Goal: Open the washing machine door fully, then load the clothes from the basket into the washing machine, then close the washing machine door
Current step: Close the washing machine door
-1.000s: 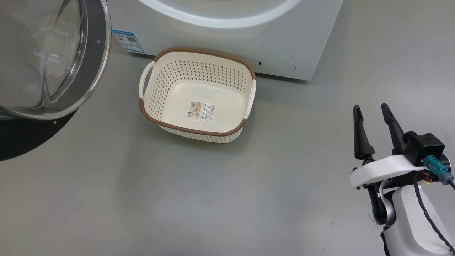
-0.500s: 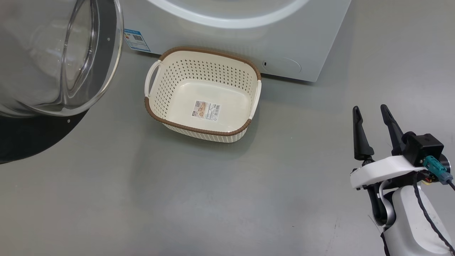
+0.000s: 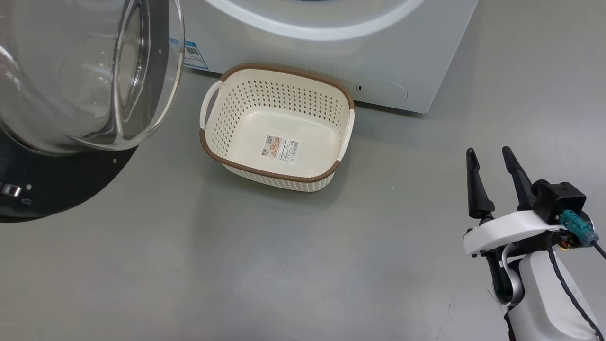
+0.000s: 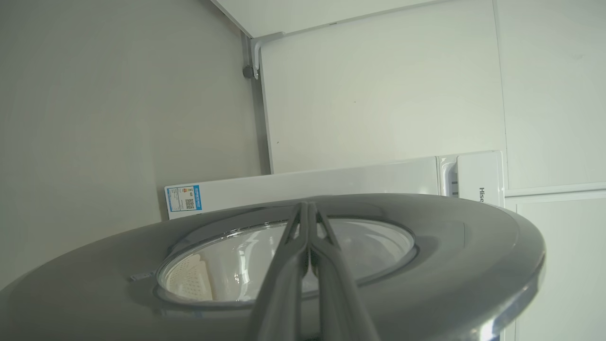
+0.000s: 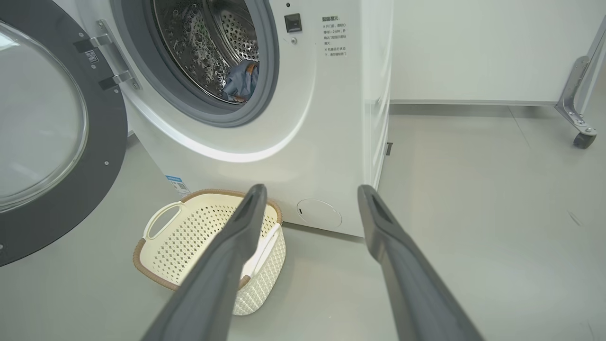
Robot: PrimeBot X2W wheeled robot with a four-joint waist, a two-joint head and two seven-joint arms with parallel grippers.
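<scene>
The basket (image 3: pixel 284 92) is sitting empty on the floor, just in front of the washer (image 3: pixel 331 61). The clothes (image 5: pixel 241 80) are lying inside the drum. So the loading looks done, and the robot seems to be working on the last step: shutting the door (image 3: pixel 80 76).

The door is hanging open on the left, not yet shut. The left claw (image 4: pixel 307 210) is lying along the door's outer side with its two fingers pressed together, holding nothing. I cannot tell if it is touching the door.

The right claw (image 3: pixel 488 156) is hanging near, on the right, well apart from the basket. Its fingers are spread with nothing between them.

Next, the left claw is going to need to push the door to the right until it meets the washer.
</scene>
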